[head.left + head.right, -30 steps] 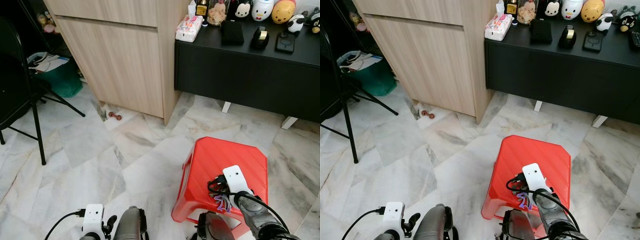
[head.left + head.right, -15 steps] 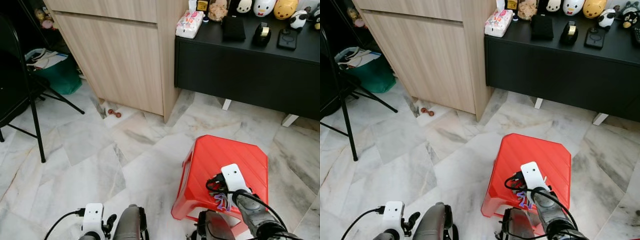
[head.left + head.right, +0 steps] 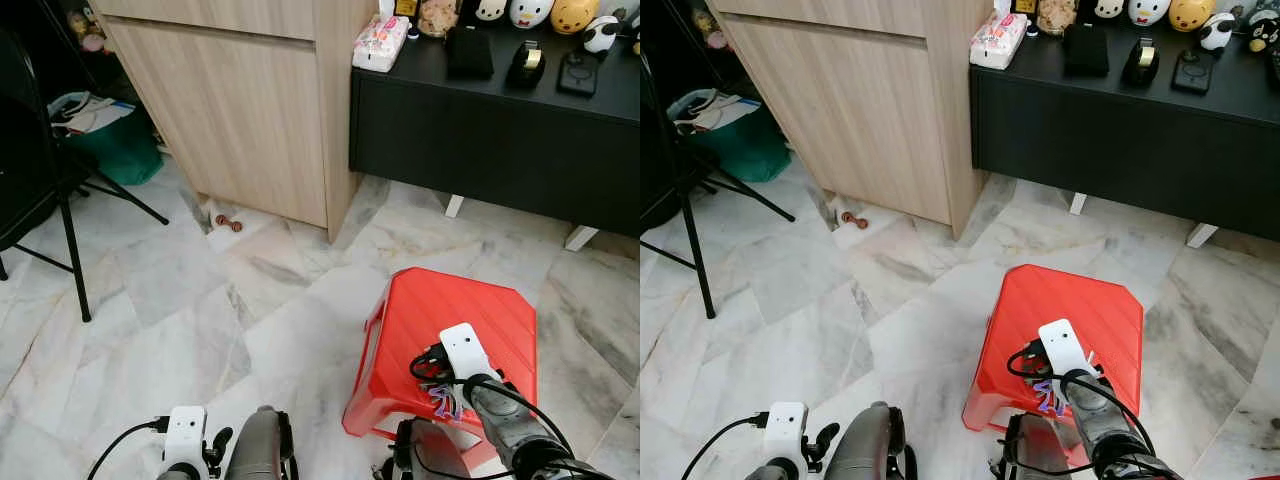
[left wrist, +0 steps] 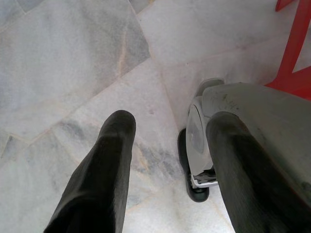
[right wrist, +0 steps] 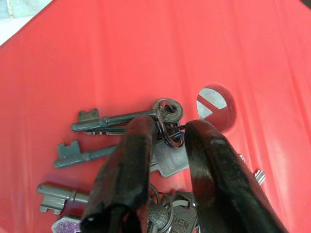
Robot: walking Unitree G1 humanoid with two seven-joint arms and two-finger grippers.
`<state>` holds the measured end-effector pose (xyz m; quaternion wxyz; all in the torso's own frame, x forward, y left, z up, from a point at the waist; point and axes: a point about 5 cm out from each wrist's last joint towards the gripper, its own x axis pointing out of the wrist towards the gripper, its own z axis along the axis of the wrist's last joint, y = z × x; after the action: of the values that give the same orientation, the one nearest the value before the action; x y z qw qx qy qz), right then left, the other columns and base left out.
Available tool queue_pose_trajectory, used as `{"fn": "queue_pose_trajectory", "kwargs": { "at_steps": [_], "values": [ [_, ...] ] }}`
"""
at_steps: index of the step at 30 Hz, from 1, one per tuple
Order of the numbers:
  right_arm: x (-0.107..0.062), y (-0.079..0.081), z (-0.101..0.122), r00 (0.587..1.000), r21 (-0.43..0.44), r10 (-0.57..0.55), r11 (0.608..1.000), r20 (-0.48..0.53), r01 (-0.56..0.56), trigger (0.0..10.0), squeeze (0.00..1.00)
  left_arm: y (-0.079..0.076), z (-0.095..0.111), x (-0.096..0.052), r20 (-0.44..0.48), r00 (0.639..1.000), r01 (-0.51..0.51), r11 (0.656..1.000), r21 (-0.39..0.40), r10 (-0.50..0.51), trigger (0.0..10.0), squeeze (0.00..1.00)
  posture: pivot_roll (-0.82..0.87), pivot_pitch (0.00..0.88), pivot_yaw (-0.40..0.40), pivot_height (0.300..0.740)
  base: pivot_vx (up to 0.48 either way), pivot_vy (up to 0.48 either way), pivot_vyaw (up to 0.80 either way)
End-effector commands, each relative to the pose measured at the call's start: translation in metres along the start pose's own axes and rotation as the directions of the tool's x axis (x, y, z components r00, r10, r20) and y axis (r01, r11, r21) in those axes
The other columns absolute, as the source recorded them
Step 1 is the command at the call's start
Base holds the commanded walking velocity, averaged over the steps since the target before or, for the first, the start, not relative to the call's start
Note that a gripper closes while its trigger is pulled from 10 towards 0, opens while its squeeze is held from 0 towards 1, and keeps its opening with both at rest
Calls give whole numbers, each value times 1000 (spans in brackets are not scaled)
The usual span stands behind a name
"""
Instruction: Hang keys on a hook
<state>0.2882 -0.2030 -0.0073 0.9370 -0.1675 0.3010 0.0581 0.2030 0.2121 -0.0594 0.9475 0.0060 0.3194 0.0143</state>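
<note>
The right gripper (image 5: 167, 141) sits low at the near edge of the stool (image 3: 470, 310), lower right of the head view, its fingers (image 5: 131, 160) straddling the ring of the keys (image 5: 121, 119) with a gap between them, not yet pinched. The keys lie fanned flat on the red seat beside a round hole. The left gripper (image 4: 167, 141) hangs open over the marble floor (image 3: 180, 300). The bunch looks light but loose and jangly: hard metal, likely slippery on smooth plastic. Taking it by the ring seems best, so the blades dangle free for hooking.
</note>
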Motion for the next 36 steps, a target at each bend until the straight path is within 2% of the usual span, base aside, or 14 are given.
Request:
{"fn": "queue_pose_trajectory", "kwargs": {
  "at_steps": [1, 22, 23, 26, 29, 31, 32, 33, 35, 36],
  "values": [
    [-1, 3, -7, 999, -18, 15, 1000, -29, -15, 0, 0, 5, -12, -6, -38, 999, -22, 1000, -17, 21, 10000, 0, 164, 219, 41, 639, 0, 0, 0],
    [-1, 7, -6, 1000, -11, 11, 1000, -19, -11, 0, 0, 4, -12, -6, -43, 999, -19, 1000, -15, 19, 10000, 0, 164, 216, 43, 639, 0, 0, 0],
    [0, 5, 1, 1000, 23, -5, 1000, 25, 4, 0, 0, 4, -12, -5, -44, 999, -20, 1000, -14, 20, 10000, 0, 163, 211, 42, 639, 0, 0, 0],
    [1, 1, 9, 997, 82, -39, 996, 70, 33, 0, 0, 4, -10, -4, -44, 999, -22, 1000, -15, 21, 10000, 0, 161, 207, 41, 639, 0, 0, 0],
    [1, -6, 20, 985, 189, -103, 979, 139, 76, 0, 0, 3, -9, -3, -43, 999, -22, 1000, -15, 21, 10000, 0, 153, 196, 40, 639, 0, 0, 0],
    [0, -7, 31, 968, 309, -136, 949, 212, 65, 0, 0, 2, -8, -2, -43, 999, -20, 1000, -15, 19, 10000, 0, 149, 189, 40, 639, 0, 0, 0],
    [0, -7, 31, 968, 309, -136, 949, 212, 65, 0, 0, 2, -8, -2, -43, 999, -20, 1000, -15, 19, 10000, 0, 149, 189, 40, 639, 0, 0, 0],
    [-1, -6, 40, 948, 382, -153, 924, 278, 37, 0, 0, 1, -7, -2, -44, 999, -18, 1000, -15, 17, 10000, 0, 145, 184, 39, 639, 0, 0, 0],
    [-5, -5, 48, 915, 430, -192, 902, 354, 23, 0, 0, 1, -7, -1, -44, 999, -17, 1000, -16, 16, 10000, 0, 141, 180, 38, 639, 0, 0, 0],
    [-5, -5, 48, 915, 430, -192, 902, 354, 23, 0, 0, 1, -7, -1, -44, 999, -17, 1000, -16, 16, 10000, 0, 141, 180, 38, 639, 0, 0, 0]
  ]
}}
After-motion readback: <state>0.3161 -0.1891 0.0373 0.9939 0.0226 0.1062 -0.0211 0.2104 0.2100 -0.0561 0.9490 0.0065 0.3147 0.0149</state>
